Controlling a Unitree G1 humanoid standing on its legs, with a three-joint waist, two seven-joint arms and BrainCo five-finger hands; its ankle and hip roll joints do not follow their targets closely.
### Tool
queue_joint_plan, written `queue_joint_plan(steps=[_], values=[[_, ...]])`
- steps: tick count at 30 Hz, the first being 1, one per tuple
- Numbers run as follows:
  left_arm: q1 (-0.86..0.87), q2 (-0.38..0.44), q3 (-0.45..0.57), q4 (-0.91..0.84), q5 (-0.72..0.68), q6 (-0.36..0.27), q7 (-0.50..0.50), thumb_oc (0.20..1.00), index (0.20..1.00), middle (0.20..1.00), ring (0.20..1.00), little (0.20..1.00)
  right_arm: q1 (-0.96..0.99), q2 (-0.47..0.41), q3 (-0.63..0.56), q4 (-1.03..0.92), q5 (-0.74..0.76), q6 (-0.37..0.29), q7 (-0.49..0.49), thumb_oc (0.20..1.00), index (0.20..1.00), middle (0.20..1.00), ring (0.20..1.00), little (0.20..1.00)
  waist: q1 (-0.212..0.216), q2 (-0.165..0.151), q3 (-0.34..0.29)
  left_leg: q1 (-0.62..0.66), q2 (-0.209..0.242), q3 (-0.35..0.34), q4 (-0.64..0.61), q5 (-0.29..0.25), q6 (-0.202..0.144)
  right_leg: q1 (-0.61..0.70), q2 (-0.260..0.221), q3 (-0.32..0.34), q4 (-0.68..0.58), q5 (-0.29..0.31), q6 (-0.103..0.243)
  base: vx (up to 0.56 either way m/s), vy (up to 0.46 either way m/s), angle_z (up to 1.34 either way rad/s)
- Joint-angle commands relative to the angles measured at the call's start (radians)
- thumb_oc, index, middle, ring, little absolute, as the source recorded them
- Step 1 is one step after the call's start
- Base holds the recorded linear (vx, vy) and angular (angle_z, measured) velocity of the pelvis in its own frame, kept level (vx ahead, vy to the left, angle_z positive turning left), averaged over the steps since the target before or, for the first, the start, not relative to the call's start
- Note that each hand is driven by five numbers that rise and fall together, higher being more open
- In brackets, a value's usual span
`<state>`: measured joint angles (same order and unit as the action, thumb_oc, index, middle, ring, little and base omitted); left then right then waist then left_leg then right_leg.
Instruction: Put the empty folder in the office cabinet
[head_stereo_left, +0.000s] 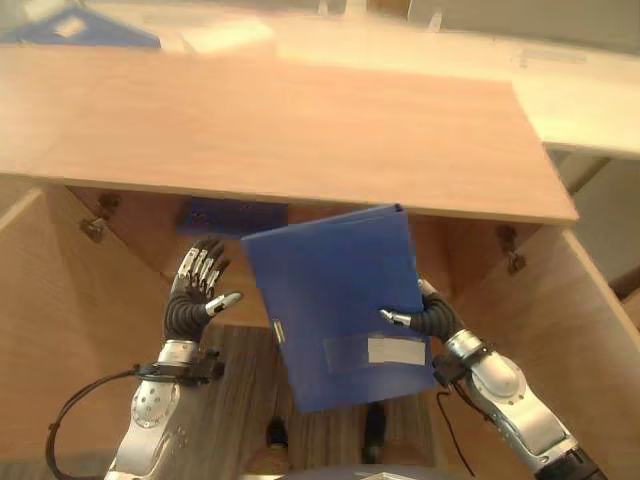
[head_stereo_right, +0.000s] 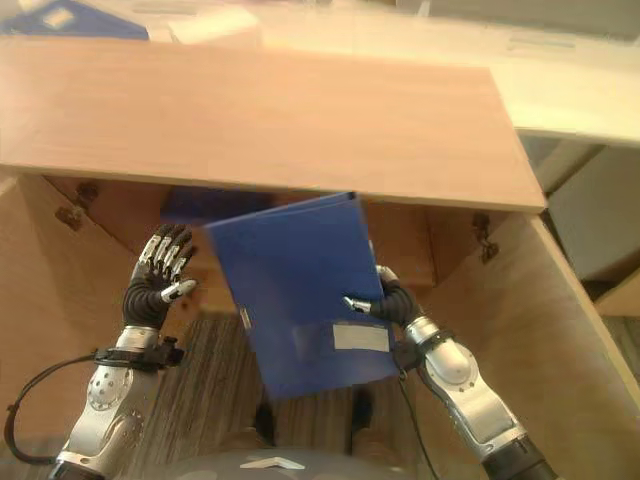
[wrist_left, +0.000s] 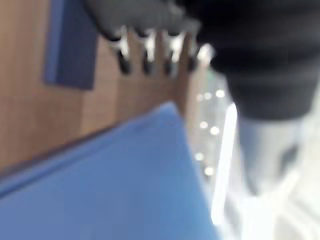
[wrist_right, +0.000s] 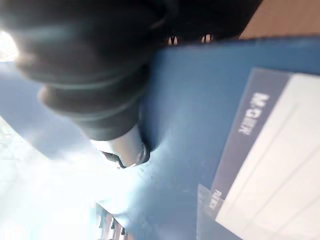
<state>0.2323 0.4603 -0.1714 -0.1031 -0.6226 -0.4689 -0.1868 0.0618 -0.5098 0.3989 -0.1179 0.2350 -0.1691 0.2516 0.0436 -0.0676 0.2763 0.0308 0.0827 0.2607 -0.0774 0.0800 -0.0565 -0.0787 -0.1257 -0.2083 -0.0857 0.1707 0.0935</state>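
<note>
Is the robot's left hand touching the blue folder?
Apart. The left eye view shows the left hand open beside the blue folder, with brown cabinet showing between them.

My two head cameras look down from above at the wooden cabinet (head_stereo_left: 300, 130), side by side, so both show almost the same scene. My two wrist cameras sit very close to the blue folder (head_stereo_left: 340, 300), and all four share it.
</note>
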Motion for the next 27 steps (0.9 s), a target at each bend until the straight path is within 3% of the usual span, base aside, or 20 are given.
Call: queue_joint_plan(steps=[1,2,3,9,13,15,18,19,24,27], values=[[-0.081,0.030,0.009,0.008,-0.031,-0.131,0.045,1.000,1.000,1.000,1.000,1.000,-0.139,-0.015,-0.013,-0.048,-0.009,-0.129,-0.008,0.200,0.200,0.200,0.200,0.200,0.016,0.008,-0.002,0.026,0.033,-0.034,0.014,-0.057,0.018,0.073,-0.064,-0.011,-0.002,-0.021,0.089,-0.37,-0.076,0.00],[-0.096,0.041,0.012,0.046,-0.032,-0.166,0.091,1.000,1.000,1.000,1.000,1.000,-0.163,-0.027,0.013,0.010,-0.076,-0.185,-0.018,0.200,0.200,0.200,0.200,0.200,0.022,0.003,0.058,-0.027,0.034,-0.042,0.030,-0.050,0.019,0.033,-0.056,-0.006,-0.002,-0.010,0.087,-0.27,-0.062,0.03],[-0.099,0.043,0.013,0.057,-0.049,-0.170,0.109,1.000,1.000,1.000,1.000,1.000,-0.171,-0.035,0.024,0.028,-0.094,-0.194,-0.022,0.200,0.200,0.200,0.200,0.200,0.026,0.002,0.080,-0.048,0.035,-0.047,0.038,-0.046,0.018,0.019,-0.054,-0.005,-0.002,-0.005,0.086,-0.27,-0.062,0.03],[-0.082,0.051,0.038,0.124,-0.070,-0.156,0.199,1.000,1.000,1.000,1.000,1.000,-0.188,-0.071,0.065,0.125,-0.174,-0.235,0.003,0.200,0.200,0.200,0.200,0.200,0.045,0.000,0.148,-0.116,0.035,-0.068,0.068,-0.039,0.012,-0.016,-0.047,-0.016,-0.002,0.000,0.085,-0.10,0.002,0.10],[-0.081,0.040,0.040,0.251,-0.178,-0.087,0.160,1.000,1.000,1.000,1.000,1.000,-0.216,-0.079,0.110,0.225,-0.221,-0.286,-0.041,0.200,0.200,0.200,0.200,0.200,0.067,-0.006,0.189,-0.156,0.025,-0.087,0.097,-0.044,0.014,-0.032,-0.056,-0.035,-0.002,0.008,0.093,-0.06,0.035,0.05],[-0.093,0.020,0.034,0.355,-0.143,-0.048,0.149,1.000,1.000,1.000,1.000,1.000,-0.258,-0.063,0.126,0.300,-0.201,-0.312,-0.114,0.200,0.200,0.200,0.200,0.200,0.084,-0.016,0.203,-0.175,0.017,-0.093,0.121,-0.055,0.019,-0.039,-0.068,-0.048,-0.002,0.017,0.103,-0.05,0.044,0.09],[-0.096,0.012,0.029,0.388,-0.154,-0.036,0.130,1.000,1.000,1.000,1.000,1.000,-0.271,-0.055,0.129,0.327,-0.193,-0.321,-0.146,0.200,0.200,0.200,0.200,0.200,0.088,-0.019,0.208,-0.182,0.013,-0.093,0.133,-0.060,0.021,-0.042,-0.073,-0.049,-0.002,0.023,0.107,-0.04,0.066,0.07],[-0.110,-0.009,0.026,0.470,-0.141,0.007,0.103,1.000,1.000,1.000,1.000,1.000,-0.340,-0.029,0.113,0.401,-0.146,-0.320,-0.225,0.200,0.200,0.200,0.200,0.200,0.105,-0.023,0.221,-0.205,0.004,-0.096,0.164,-0.074,0.029,-0.052,-0.087,-0.060,-0.002,0.023,0.118,-0.06,0.086,0.09],[-0.132,-0.026,-0.007,0.640,-0.026,0.016,0.064,1.000,1.000,1.000,1.000,1.000,-0.476,0.014,0.047,0.567,-0.061,-0.302,-0.323,0.200,0.200,0.200,0.200,0.200,0.122,-0.030,0.227,-0.220,-0.031,-0.117,0.184,-0.101,0.056,-0.047,-0.109,-0.045,-0.002,0.041,0.134,-0.03,0.119,0.10],[-0.135,-0.030,-0.016,0.696,-0.034,0.003,0.040,1.000,1.000,1.000,1.000,1.000,-0.517,0.006,0.015,0.631,-0.042,-0.283,-0.327,0.200,0.200,0.200,0.200,0.200,0.119,-0.009,0.223,-0.210,-0.040,-0.123,0.187,-0.115,0.060,-0.082,-0.108,-0.023,-0.002,0.034,0.139,0.05,0.124,0.20]])
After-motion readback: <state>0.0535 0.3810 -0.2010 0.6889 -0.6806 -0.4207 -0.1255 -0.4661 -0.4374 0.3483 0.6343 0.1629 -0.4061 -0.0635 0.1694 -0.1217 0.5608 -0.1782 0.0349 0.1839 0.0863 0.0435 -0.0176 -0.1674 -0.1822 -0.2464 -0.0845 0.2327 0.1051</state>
